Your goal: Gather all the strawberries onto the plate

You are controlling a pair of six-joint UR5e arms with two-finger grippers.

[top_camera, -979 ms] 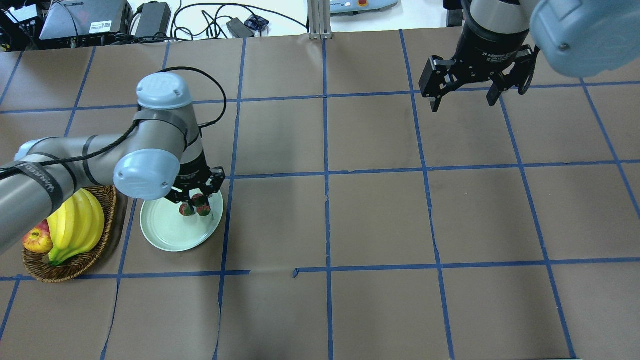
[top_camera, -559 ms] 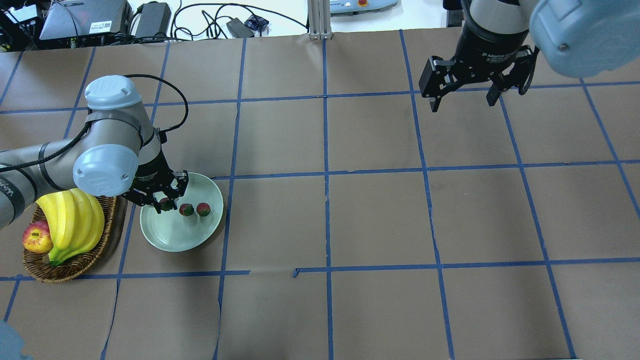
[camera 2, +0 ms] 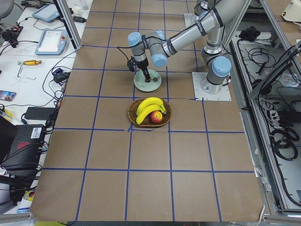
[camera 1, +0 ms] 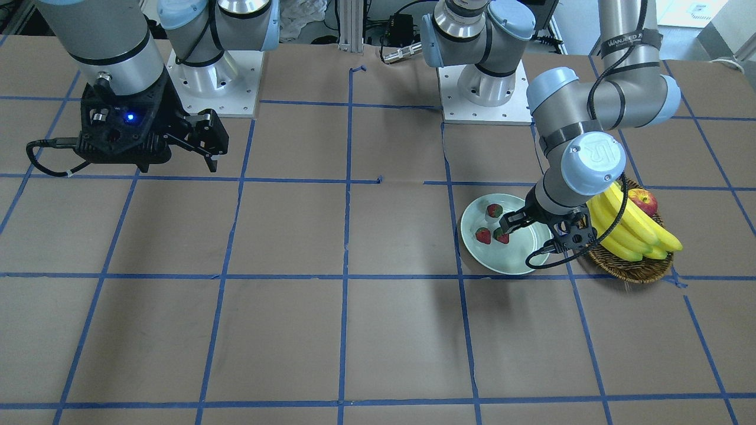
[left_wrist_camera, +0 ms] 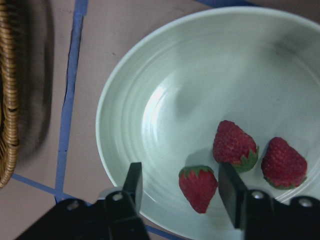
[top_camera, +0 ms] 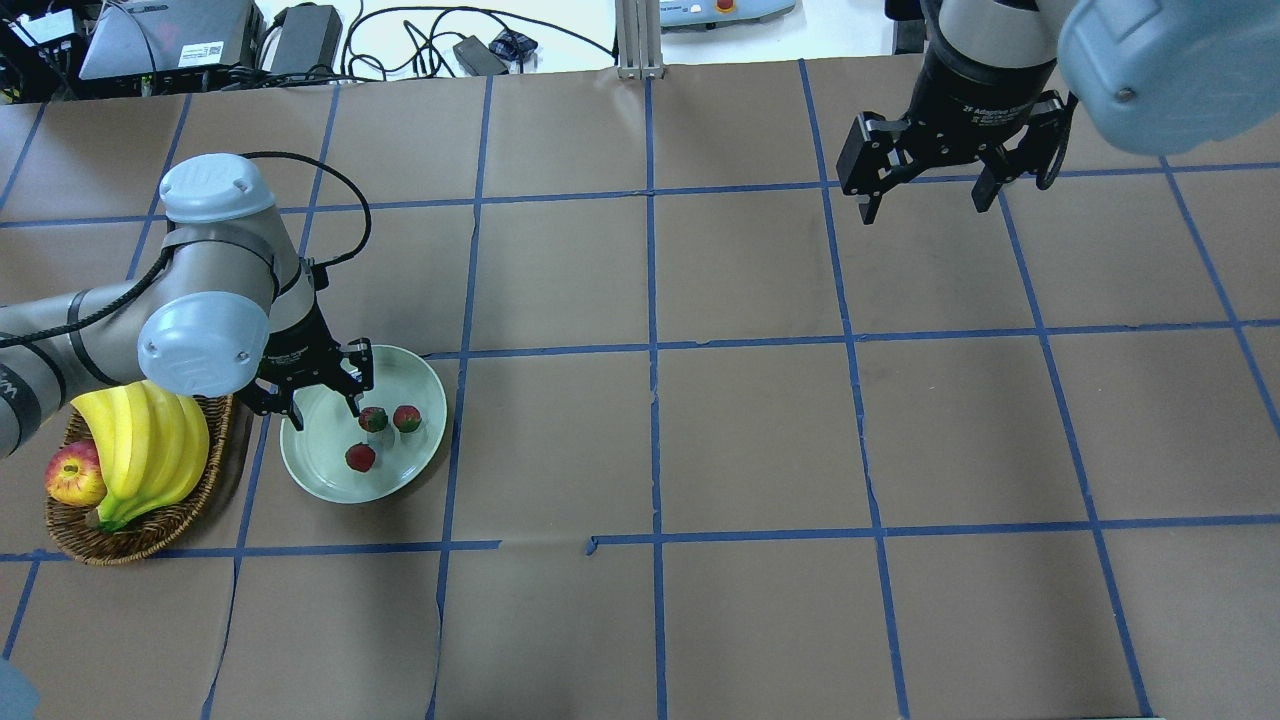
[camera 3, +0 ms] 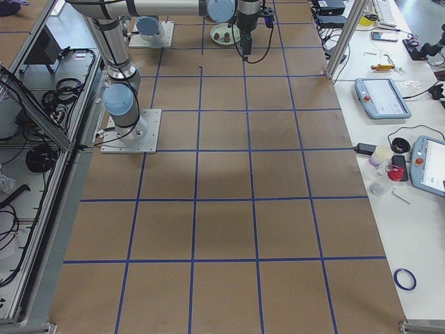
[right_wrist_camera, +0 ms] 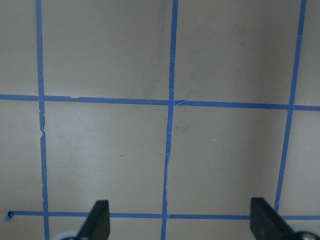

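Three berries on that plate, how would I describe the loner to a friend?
Find the wicker basket of bananas; a pale green plate sits beside it. Two strawberries there lie side by side; the loner lies apart, toward the plate's robot-side rim.

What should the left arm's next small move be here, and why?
Probably a straight lift of the left gripper up and clear of the plate. All three strawberries lie inside the plate's rim, and the gripper hangs open and empty, high over the plate's basket-side edge with the berries well below its fingertips. A vertical retreat seems least likely to nudge a berry.
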